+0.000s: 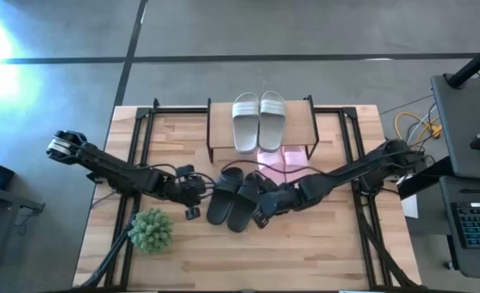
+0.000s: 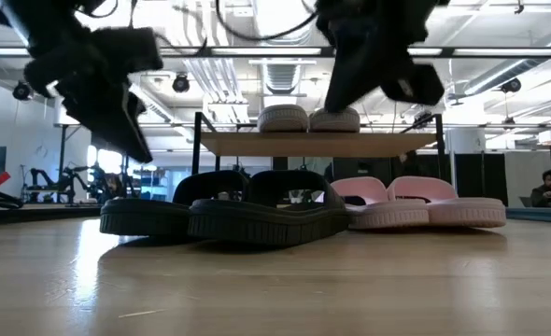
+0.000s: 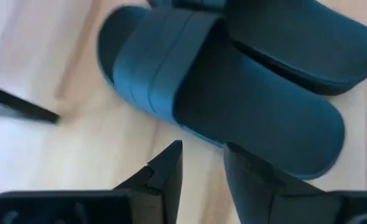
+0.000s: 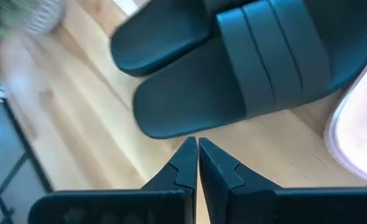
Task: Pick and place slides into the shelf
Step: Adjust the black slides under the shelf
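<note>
The slides are six, in three pairs. The two grey-white slides (image 1: 259, 120) lie side by side on top of the shelf (image 1: 300, 124) at the far side of the table (image 1: 305, 252). The two pink slides (image 2: 416, 203) I see under the shelf board, on the table. The two black slides (image 1: 232, 198) lie close together in the middle of the table, just near of the shelf. My left gripper (image 1: 193, 196) hangs just left of them, fingers a little apart and holding nothing. My right gripper (image 1: 262, 213) is just right of them, fingers pressed together, empty. One green plant ball (image 1: 151, 229) stands near-left, beside the left arm.
</note>
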`<move>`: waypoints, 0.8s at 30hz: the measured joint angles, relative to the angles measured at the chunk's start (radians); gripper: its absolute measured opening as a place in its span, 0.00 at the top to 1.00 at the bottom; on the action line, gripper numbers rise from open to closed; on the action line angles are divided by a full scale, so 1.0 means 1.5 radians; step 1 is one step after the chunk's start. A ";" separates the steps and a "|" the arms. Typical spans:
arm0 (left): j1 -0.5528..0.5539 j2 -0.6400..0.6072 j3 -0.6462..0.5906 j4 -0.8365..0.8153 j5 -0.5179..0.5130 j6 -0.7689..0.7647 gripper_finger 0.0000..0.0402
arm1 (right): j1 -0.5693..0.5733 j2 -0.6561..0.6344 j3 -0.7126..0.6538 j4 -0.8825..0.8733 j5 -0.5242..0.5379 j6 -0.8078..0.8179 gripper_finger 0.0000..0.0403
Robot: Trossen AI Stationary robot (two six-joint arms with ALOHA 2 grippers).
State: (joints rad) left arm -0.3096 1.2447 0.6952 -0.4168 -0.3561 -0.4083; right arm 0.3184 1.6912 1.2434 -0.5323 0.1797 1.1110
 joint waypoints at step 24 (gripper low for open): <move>0.000 0.099 -0.093 0.253 0.031 -0.092 0.83 | -0.078 0.126 0.029 0.003 -0.016 -0.158 0.98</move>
State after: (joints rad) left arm -0.3099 1.3939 0.5552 -0.0369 -0.3096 -0.5457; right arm 0.2014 1.8801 1.2869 -0.5280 0.1553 0.8739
